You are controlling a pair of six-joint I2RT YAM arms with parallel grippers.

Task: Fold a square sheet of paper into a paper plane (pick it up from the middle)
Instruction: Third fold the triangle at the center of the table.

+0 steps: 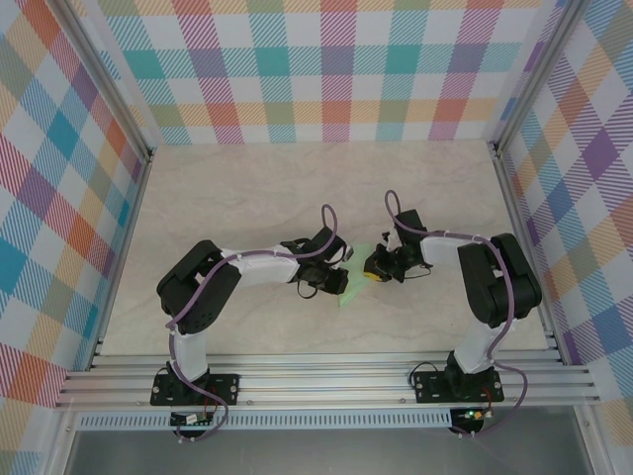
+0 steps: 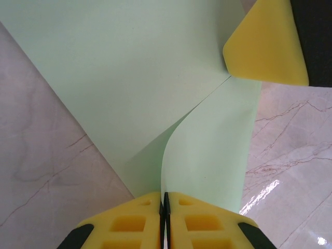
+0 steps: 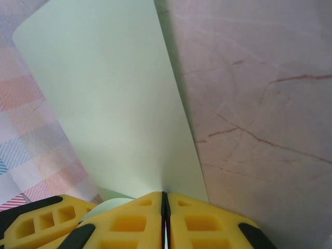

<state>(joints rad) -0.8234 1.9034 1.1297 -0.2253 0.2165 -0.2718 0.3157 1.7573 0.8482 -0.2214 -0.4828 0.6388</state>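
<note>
Touching the square sheet of paper [image 2: 129, 78], the left gripper [image 2: 164, 205] and right gripper [image 3: 165, 205] were nearly shut on it. The sheet seemed partly folded.

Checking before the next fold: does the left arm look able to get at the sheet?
Likely yes: the left gripper is nearly shut on the sheet, with nothing between them; the right gripper presses on it from above.

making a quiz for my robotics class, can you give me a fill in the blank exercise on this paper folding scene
1. The sheet of paper is pale ____ in colour.
2. The left gripper and the right gripper are each ____ on the sheet of paper.
3. The fingers of both grippers are ____ in colour.

Missing words: green; nearly shut; yellow
</note>
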